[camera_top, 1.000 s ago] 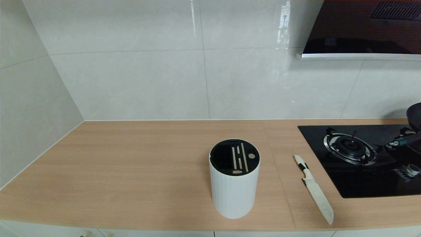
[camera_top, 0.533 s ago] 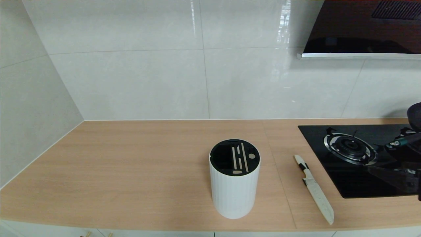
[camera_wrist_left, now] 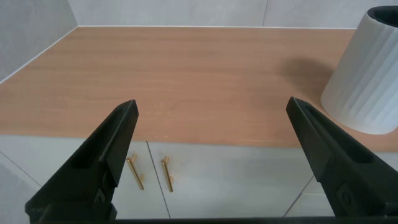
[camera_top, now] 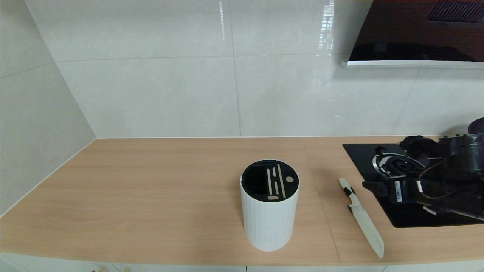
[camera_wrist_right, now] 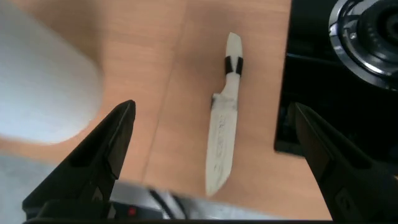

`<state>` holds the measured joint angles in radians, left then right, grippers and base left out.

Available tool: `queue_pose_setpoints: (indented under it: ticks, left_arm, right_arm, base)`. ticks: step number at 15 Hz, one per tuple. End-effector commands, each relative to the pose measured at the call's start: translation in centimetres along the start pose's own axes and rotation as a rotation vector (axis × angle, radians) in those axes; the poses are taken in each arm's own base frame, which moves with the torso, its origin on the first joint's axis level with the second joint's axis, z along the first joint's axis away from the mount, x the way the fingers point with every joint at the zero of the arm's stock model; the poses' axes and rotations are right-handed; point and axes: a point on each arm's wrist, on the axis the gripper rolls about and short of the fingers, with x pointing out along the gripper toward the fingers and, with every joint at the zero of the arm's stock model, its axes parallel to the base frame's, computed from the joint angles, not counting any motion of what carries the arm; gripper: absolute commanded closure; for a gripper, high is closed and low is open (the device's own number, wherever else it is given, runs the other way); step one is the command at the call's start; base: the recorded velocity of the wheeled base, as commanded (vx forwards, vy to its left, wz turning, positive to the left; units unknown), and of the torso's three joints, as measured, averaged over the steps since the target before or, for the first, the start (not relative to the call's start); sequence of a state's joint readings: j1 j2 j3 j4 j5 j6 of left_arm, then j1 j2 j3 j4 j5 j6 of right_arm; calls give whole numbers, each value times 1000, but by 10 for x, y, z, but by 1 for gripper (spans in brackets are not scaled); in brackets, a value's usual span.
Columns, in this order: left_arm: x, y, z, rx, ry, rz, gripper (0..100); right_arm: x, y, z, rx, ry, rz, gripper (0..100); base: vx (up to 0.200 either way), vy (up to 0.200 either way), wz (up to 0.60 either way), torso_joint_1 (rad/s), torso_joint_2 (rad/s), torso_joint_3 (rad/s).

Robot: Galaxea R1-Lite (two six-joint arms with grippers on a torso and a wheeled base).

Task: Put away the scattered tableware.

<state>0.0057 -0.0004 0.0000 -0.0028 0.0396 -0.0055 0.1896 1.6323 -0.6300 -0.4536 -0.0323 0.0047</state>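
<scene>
A white knife [camera_top: 361,218] with a speckled blade and a black band on its handle lies flat on the wooden counter [camera_top: 159,189], blade toward the front edge. Left of it stands a white ribbed knife holder [camera_top: 269,219] with a black slotted top. My right gripper [camera_top: 372,186] hangs above the cooktop's left edge, just right of the knife's handle. In the right wrist view the right gripper [camera_wrist_right: 211,107] is open above the knife [camera_wrist_right: 225,124], nothing between its fingers. My left gripper [camera_wrist_left: 211,104] is open, low in front of the counter, with the holder [camera_wrist_left: 364,74] off to one side.
A black gas cooktop [camera_top: 363,155] with a burner [camera_top: 393,166] lies at the right, under a dark range hood [camera_top: 416,34]. Tiled walls close the back and left. Cabinet doors with brass handles [camera_wrist_left: 134,173] sit below the counter's front edge.
My right arm has come into the head view from the right and moved left over the cooktop toward the knife. The knife and holder have not moved.
</scene>
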Motion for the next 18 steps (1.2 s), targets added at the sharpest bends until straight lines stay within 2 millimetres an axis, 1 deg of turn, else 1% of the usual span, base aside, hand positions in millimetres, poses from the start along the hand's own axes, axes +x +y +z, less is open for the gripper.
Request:
queue_pose_setpoints:
  ticks: [1, 4, 5, 7, 10, 12, 14, 18]
  left_arm:
    - [0, 0, 0, -1, 0, 1, 0]
    - [0, 0, 0, -1, 0, 1, 0]
    - [0, 0, 0, -1, 0, 1, 0]
    - [0, 0, 0, -1, 0, 1, 0]
    - [0, 0, 0, -1, 0, 1, 0]
    - [0, 0, 0, -1, 0, -1, 0]
    - [0, 0, 0, -1, 0, 1, 0]
    - [0, 0, 0, -1, 0, 1, 0]
  right_arm:
    - [54, 2, -34, -7, 135, -46, 0]
    - [77, 3, -50, -7, 176, -48, 0]
    - [80, 3, -52, -5, 177, -50, 0]
    - [94, 3, -62, 5, 186, -58, 0]
    - [104, 3, -70, 11, 189, -70, 0]
    - [117, 3, -81, 18, 210, -73, 0]
    - [127, 2, -87, 26, 173, -75, 0]
    - [136, -7, -92, 72, 161, -90, 0]
  base:
    - [0, 0, 0, 0, 0, 0]
    - [0, 0, 0, 0, 0, 0]
    - [0, 0, 0, 0, 0, 0]
    - [0, 0, 0, 0, 0, 0]
    - [0, 0, 0, 0, 0, 0]
    - [0, 0, 0, 0, 0, 0]
    - [0, 0, 0, 0, 0, 0]
    - [0, 0, 0, 0, 0, 0]
